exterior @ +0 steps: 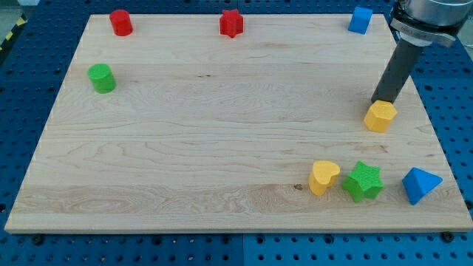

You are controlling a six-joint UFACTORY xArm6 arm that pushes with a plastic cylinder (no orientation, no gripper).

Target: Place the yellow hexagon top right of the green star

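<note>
The yellow hexagon lies near the board's right edge, above the green star at the view's lower right. My tip touches the hexagon's top edge, on the side away from the star. The rod rises from there toward the view's top right corner.
A yellow heart sits just left of the star and a blue triangle just right of it. A blue cube, a red star and a red cylinder line the top edge. A green cylinder sits at the left. The wooden board lies on a blue table.
</note>
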